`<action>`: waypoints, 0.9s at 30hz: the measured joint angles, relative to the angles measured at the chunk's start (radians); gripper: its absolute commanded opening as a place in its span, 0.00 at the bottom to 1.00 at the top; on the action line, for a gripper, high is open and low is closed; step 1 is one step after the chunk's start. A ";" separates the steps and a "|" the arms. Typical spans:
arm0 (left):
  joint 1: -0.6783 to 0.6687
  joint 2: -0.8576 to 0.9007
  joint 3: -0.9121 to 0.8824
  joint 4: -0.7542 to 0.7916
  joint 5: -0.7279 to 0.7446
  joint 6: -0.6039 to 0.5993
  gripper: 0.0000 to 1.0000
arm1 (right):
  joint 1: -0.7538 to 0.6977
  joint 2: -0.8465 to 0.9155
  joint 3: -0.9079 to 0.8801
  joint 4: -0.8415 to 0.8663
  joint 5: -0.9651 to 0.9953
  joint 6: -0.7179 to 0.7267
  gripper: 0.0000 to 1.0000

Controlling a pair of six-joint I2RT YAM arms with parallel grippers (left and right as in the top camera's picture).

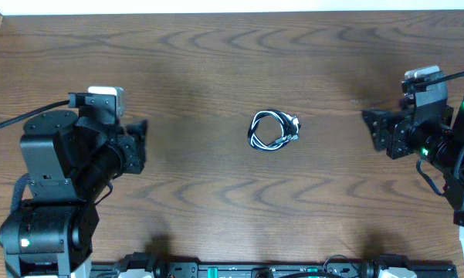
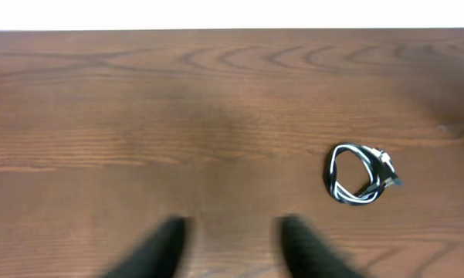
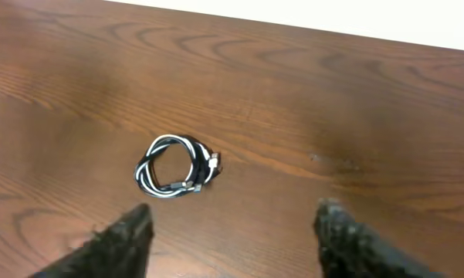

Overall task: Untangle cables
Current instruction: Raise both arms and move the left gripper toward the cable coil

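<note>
Start of task, nothing gripped yet. The cables [image 1: 273, 130] lie as one small coil of black and white cord, wound together, near the middle of the table [image 1: 216, 62], with the plug ends poking out on the coil's right side in the overhead view. No other loose cords are visible.

The left gripper [image 1: 143, 143] sits at the left side, well apart from the coil. In the left wrist view its fingers [image 2: 170, 239] are apart with bare wood between them, holding nothing. The right gripper [image 1: 373, 130] sits at the right side, also well apart from the coil. In the right wrist view its fingers [image 3: 131, 232] are spread wide and empty. Both point in toward the bundle.

Step in hand, as a judgement: approach, before the first grasp. Untangling has not begun and the coil looks untouched.

The next move probably calls for both arms to close in on the centre. One would pinch a single strand or a plug end, the other would pin or grab the opposite side of the loop, so the two colours can be pulled apart. The strands are thin and lie flat on the wood, so the fingers need to come low and narrow. Which strand crosses over which cannot be told at this resolution.
</note>
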 measured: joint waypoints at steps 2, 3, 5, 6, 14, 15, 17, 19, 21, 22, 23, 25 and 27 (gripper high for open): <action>0.000 0.005 0.000 0.007 0.000 0.004 0.47 | 0.000 0.001 0.000 0.001 0.003 -0.007 0.99; 0.000 0.008 0.000 0.009 0.001 0.003 0.48 | 0.000 0.002 0.000 0.001 0.004 -0.013 0.99; 0.000 0.020 0.000 0.010 0.003 0.001 0.51 | 0.000 0.002 0.000 0.000 0.004 -0.014 0.99; 0.000 0.029 0.000 0.011 0.003 0.002 0.56 | 0.000 0.002 0.000 0.000 0.004 -0.014 0.99; 0.000 0.124 0.000 0.056 0.031 0.001 0.86 | 0.000 0.006 0.000 0.007 0.038 -0.032 0.99; 0.000 0.145 0.000 0.057 0.043 0.000 0.86 | 0.000 0.009 0.000 0.008 0.053 -0.035 0.99; 0.000 0.182 0.000 0.060 0.068 0.000 0.87 | 0.000 0.017 0.000 0.007 0.080 -0.036 0.99; 0.000 0.229 0.000 0.062 0.108 0.006 0.96 | 0.000 0.031 0.000 0.007 0.103 -0.036 0.99; 0.000 0.271 0.000 0.066 0.159 0.021 0.99 | 0.000 0.048 0.000 0.008 0.118 -0.031 0.99; 0.000 0.293 0.000 0.072 0.189 0.029 0.98 | 0.000 0.059 0.001 0.007 0.126 -0.024 0.99; 0.000 0.315 0.000 0.081 0.222 0.035 0.98 | 0.000 0.069 0.001 0.008 0.132 -0.016 0.99; 0.000 0.355 0.000 0.102 0.280 0.051 0.98 | 0.000 0.100 0.002 0.013 0.154 0.011 0.99; -0.003 0.386 0.000 0.122 0.323 0.059 0.98 | 0.000 0.134 0.003 0.016 0.169 0.041 0.99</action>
